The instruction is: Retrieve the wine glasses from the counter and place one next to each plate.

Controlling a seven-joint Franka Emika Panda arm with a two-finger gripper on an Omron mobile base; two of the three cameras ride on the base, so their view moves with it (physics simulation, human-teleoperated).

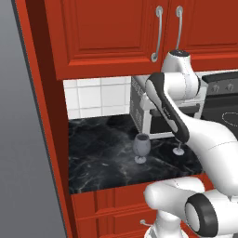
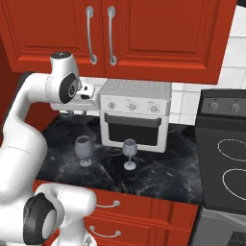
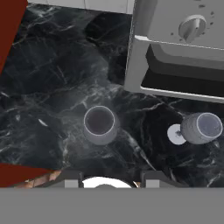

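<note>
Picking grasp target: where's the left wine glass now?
Left wine glass stands upright on the counter, left of the toaster oven; second glass to its right.

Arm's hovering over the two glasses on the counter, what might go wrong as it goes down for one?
The left glass sits almost straight under the hand, so a slightly off descent may hit its rim and tip it. The second glass stands close by; a wide sweep might knock it. The toaster oven right behind leaves little room.

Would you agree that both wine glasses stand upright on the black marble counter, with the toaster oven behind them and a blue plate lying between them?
Not quite: no plate lies between them. In the right base view the two wine glasses stand upright on the black marble counter, with bare marble between them and the toaster oven behind.
</note>
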